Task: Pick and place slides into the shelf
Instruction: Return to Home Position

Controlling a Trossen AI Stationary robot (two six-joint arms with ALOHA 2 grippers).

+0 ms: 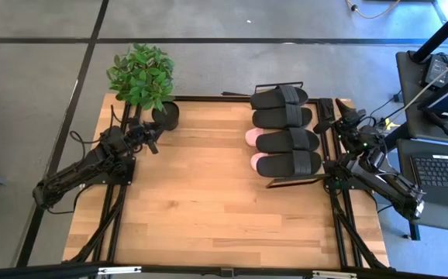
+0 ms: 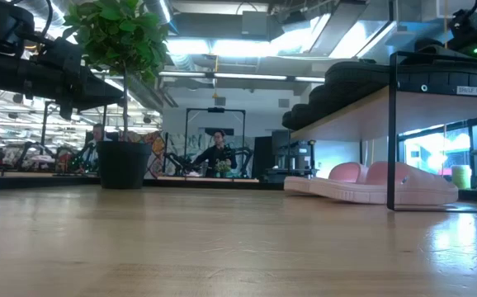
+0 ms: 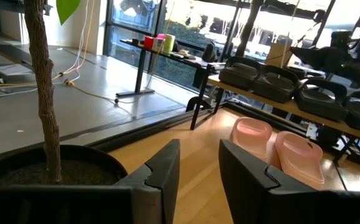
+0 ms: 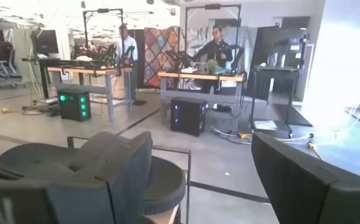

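Foam, by the look of the slides [image 1: 282,116]: judged light, soft, a little springy, matte rather than slippery; best taken across the wide strap or by a side edge of the sole. Nothing pinched at present: left jaws narrowly spread and empty, right jaws spread wide and empty. Just ahead of the left jaws, a black pot [image 1: 166,116] with the thin trunk of a plant [image 1: 140,74]. Beyond that, bare worktop [image 1: 201,194], then, well ahead of those jaws, the shelf [image 2: 346,115]: two pink slides [image 3: 298,155] side by side beneath its board, four black slides [image 1: 290,163] in a row on top. Just beside and below the right jaws, the end of that black row. Likely obstacles to any further reach: the thin black frame [image 2: 391,124] around the pink pair, and the pot for the left arm. Farther off, past the worktop, benches [image 4: 198,78] and two people [image 4: 217,40].
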